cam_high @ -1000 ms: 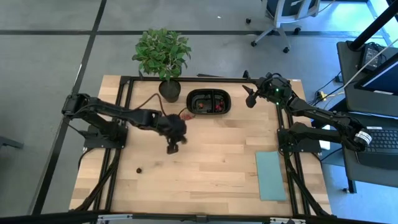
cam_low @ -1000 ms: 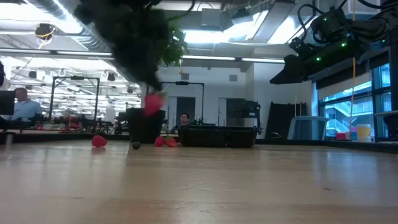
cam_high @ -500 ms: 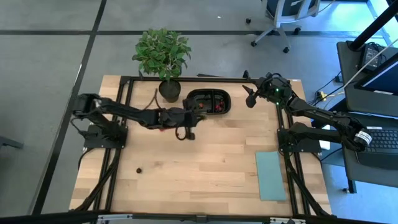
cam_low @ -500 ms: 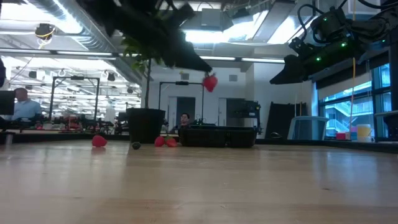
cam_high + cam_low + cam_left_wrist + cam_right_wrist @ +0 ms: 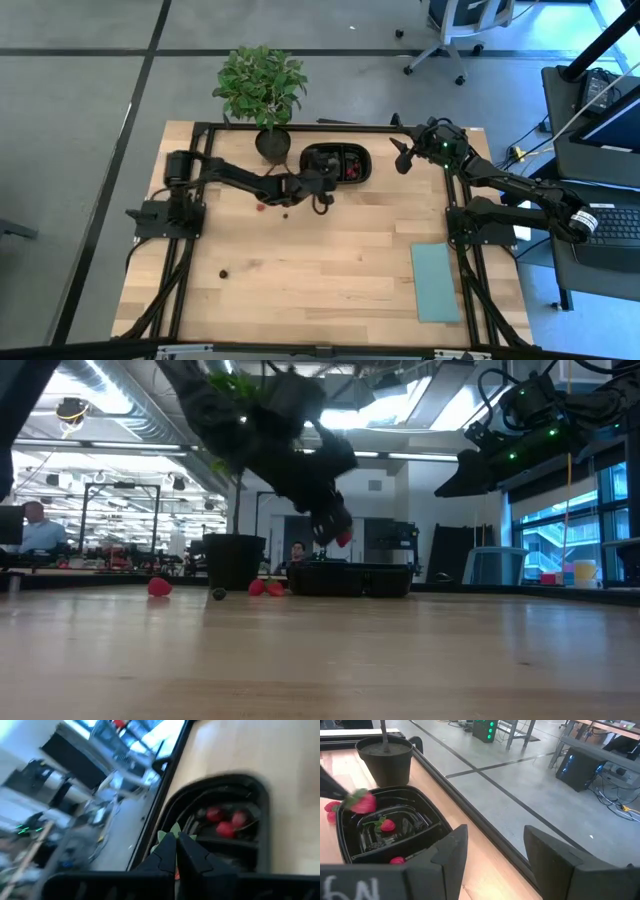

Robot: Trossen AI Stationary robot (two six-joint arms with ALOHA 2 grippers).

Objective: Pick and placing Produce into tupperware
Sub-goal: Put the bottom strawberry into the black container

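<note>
Left gripper (image 5: 338, 536) is clamped on one red berry (image 5: 344, 540), held over the tray (image 5: 336, 164), whose long axis is set left-right; more than three berries (image 5: 225, 828) are counted inside; right gripper (image 5: 400, 155) is parked open.

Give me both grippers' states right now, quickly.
Left gripper: shut on a red strawberry, above the black tray.
Right gripper: open, empty, waiting beside the tray.

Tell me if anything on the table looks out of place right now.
Yes. A few red produce pieces lie loose on the wooden table near the plant pot, outside the black tray. One small dark piece sits alone, far from the tray.
</note>
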